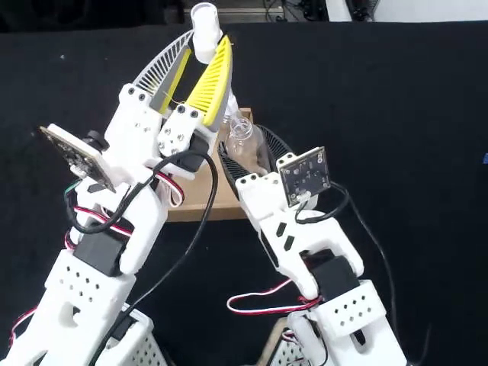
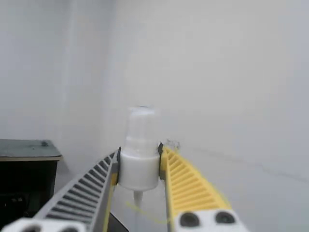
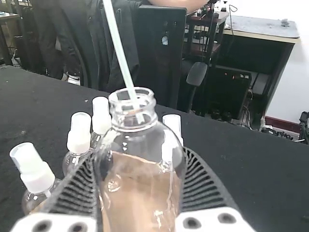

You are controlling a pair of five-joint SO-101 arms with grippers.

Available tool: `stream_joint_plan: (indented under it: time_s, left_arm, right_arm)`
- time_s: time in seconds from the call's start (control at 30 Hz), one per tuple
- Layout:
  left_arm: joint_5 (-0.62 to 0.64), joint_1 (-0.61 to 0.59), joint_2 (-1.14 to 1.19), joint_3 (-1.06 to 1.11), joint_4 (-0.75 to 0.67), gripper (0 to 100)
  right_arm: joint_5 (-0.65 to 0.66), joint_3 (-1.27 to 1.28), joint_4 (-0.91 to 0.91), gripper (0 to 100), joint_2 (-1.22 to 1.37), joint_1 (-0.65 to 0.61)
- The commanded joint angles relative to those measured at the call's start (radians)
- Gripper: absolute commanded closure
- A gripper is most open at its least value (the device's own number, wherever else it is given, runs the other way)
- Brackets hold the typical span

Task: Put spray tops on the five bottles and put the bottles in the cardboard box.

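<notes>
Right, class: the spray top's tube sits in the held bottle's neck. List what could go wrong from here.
The dip tube enters the bottle slanted, so it may bend or catch the rim when the spray top comes down. Pressing down could tip the bottle in the right gripper toward the capped bottles beyond.

Counted: one open bottle (image 3: 137,183), four topped bottles (image 3: 79,145), making five in all. One loose top (image 2: 139,166), four fitted tops (image 3: 100,113), making five in all. One box (image 1: 225,202). Two arms (image 1: 130,130).

Office-like lab: desk (image 3: 263,26), swivel chair (image 3: 159,48), computer tower (image 3: 231,89), black-clothed table (image 3: 270,164).
</notes>
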Motion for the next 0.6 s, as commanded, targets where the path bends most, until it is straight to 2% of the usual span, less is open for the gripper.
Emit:
stream_joint_plan:
  time_s: [0.0,0.13,0.3,0.5,0.57]
  left_arm:
    - [0.000,-0.008,0.003,-0.031,-0.011,97]
    - [-0.003,0.042,0.002,-0.031,0.044,97]
    - [-0.006,0.165,-0.003,-0.131,0.301,97]
    - [-0.006,0.165,-0.006,-0.159,0.433,97]
    - [-0.006,0.165,-0.005,-0.157,0.460,94]
  right_arm:
    - [-0.003,-0.002,-0.032,98.7,-0.024,0.021]
    - [-0.003,-0.002,-0.032,98.7,-0.028,0.021]
    - [-0.003,-0.002,-0.032,98.7,-0.031,0.025]
    - [-0.003,-0.002,-0.032,98.7,-0.031,0.025]
    - [-0.003,-0.002,-0.032,98.7,-0.031,0.025]
